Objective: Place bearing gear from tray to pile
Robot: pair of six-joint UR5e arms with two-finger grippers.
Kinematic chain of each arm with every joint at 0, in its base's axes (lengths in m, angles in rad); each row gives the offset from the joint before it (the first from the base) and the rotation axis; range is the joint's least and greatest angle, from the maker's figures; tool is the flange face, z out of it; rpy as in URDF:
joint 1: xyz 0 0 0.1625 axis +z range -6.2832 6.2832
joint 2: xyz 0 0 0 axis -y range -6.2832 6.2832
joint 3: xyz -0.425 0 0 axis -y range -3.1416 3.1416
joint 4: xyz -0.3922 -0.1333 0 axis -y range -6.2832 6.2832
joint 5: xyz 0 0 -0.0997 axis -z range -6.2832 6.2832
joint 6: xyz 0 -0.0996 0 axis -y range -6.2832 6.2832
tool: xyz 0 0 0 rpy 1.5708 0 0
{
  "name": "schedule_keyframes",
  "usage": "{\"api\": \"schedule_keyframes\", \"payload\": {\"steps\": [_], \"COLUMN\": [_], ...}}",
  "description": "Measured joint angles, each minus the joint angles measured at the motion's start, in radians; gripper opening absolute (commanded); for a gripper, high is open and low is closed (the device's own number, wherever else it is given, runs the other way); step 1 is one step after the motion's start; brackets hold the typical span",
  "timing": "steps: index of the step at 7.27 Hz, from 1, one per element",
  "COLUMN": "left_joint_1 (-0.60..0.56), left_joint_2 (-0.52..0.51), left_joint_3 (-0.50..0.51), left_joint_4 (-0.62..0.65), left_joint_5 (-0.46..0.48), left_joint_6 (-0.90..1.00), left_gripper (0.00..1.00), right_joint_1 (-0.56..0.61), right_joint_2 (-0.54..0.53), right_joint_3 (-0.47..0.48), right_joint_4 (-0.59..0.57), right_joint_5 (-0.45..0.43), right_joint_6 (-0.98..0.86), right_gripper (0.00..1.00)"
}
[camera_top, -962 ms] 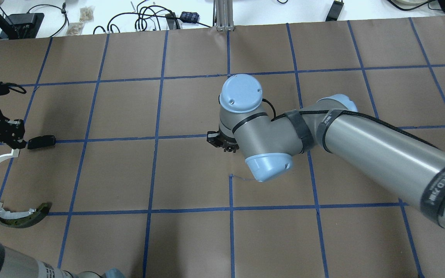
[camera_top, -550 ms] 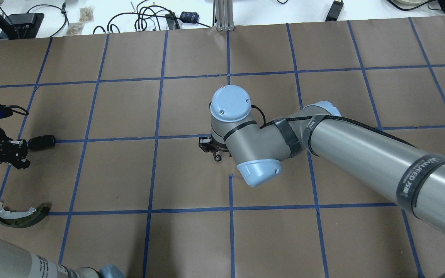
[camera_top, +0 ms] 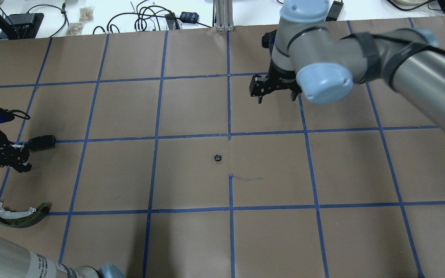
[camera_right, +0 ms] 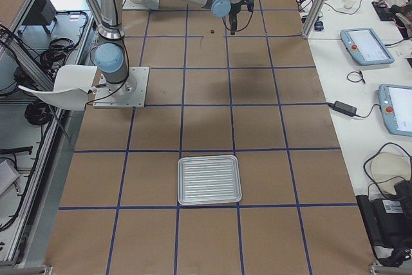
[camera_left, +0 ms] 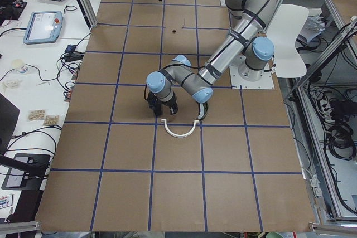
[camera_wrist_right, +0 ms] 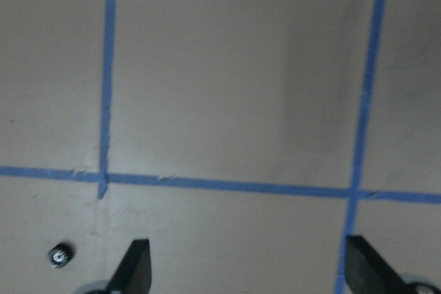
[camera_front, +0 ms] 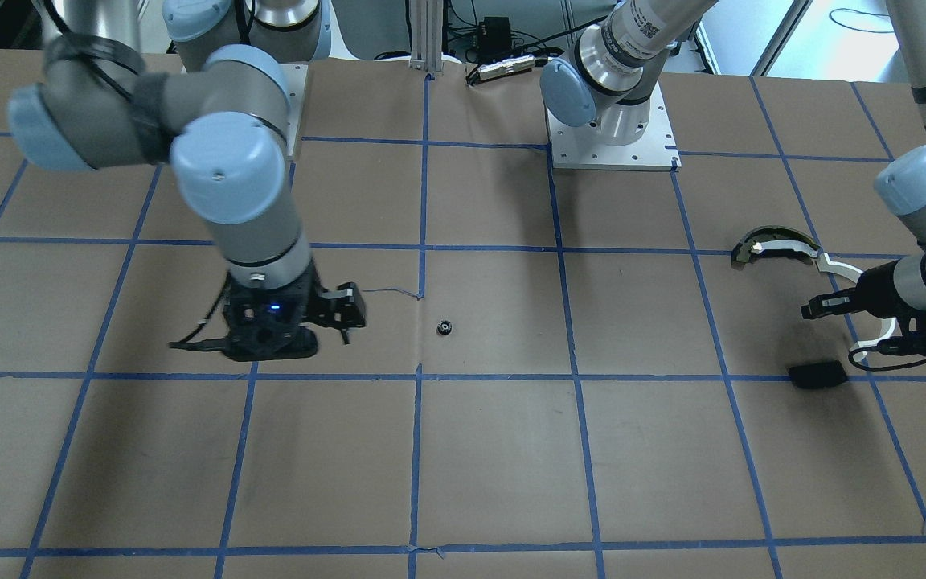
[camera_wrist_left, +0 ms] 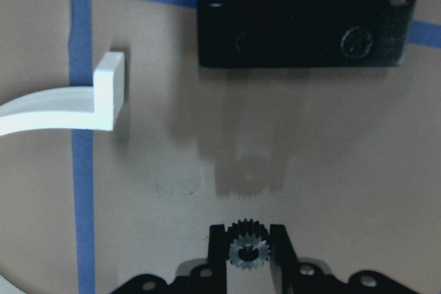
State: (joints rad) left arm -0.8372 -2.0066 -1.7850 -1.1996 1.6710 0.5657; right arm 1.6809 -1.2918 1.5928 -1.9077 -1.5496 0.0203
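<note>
My left gripper (camera_wrist_left: 248, 231) pinches the gear (camera_wrist_left: 248, 251), hovering by arc (camera_wrist_left: 62, 108) and block (camera_wrist_left: 303, 18), right gripper (camera_wrist_right: 245, 241) spread empty, spare gear (camera_top: 217, 158) lying well apart: dropped from up here, I reckon it bounces and rolls away.

A gear (camera_top: 217, 158) lies on the table (camera_top: 191, 239) between the pile (camera_top: 21, 218) at the robot's left end and the tray (camera_right: 208, 180) at its right.

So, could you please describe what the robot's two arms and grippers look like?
The left arm and right arm are silver-grey tubes with pale blue round joint caps and dark bands; the left's band has white lettering. The left gripper and right gripper are black, each with a thin black cable at the wrist.
</note>
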Motion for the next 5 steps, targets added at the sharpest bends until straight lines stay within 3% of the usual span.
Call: {"api": "schedule_keyframes", "payload": {"steps": [2,5], "left_joint_1": [0.0,-0.021], "left_joint_2": [-0.004,0.007], "left_joint_3": [0.0,0.018], "left_joint_4": [0.0,-0.001], "left_joint_5": [-0.001,-0.006], "left_joint_6": [0.006,-0.001], "left_gripper": [1.0,1.0], "right_joint_1": [-0.106,-0.119], "right_joint_2": [-0.062,-0.245], "right_joint_3": [-0.14,-0.148], "right_joint_4": [0.235,0.396], "right_joint_5": [-0.043,-0.036], "right_joint_6": [-0.143,-0.09], "right_gripper": [1.0,1.0]}}
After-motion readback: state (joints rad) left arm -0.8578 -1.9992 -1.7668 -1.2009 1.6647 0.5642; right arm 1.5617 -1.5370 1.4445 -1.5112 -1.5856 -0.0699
